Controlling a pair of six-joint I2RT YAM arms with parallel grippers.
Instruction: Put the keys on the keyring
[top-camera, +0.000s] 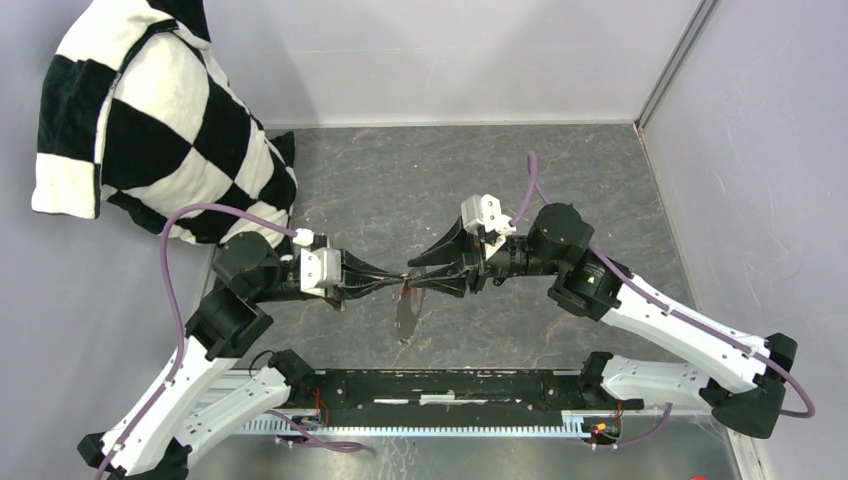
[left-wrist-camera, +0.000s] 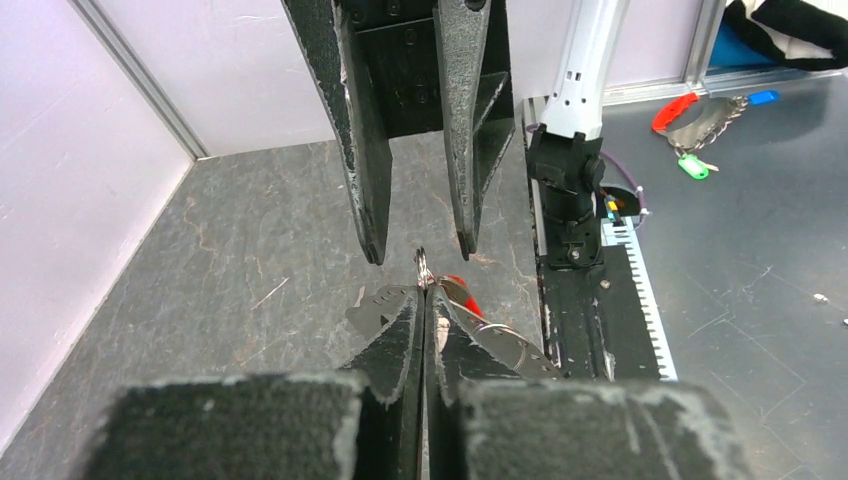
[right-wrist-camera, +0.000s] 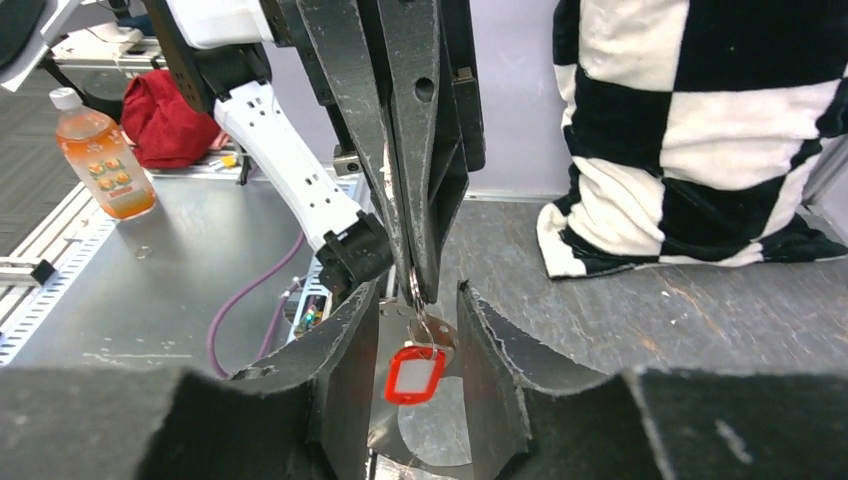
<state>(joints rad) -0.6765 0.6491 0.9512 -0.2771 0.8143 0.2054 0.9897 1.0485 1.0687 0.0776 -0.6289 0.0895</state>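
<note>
**Keyring pinched, right fingers astride**

The keyring (left-wrist-camera: 423, 267) pokes just past the tips of the left gripper (left-wrist-camera: 424, 300), clamped shut on it; the red-tagged key (right-wrist-camera: 411, 374) dangles beneath. The right gripper (right-wrist-camera: 417, 305), nose-to-nose, stands parted, one finger either side of it.

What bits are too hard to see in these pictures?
- Thin silvery metal keyring: left wrist view, only a nub pokes above the shut left gripper; top view, too small.
- Red plastic tag: left wrist view, left fingers hide all but a sliver.
- Silver metal keys: left wrist view, left fingers cover their heads; right wrist view, the open right gripper blocks them.
</note>
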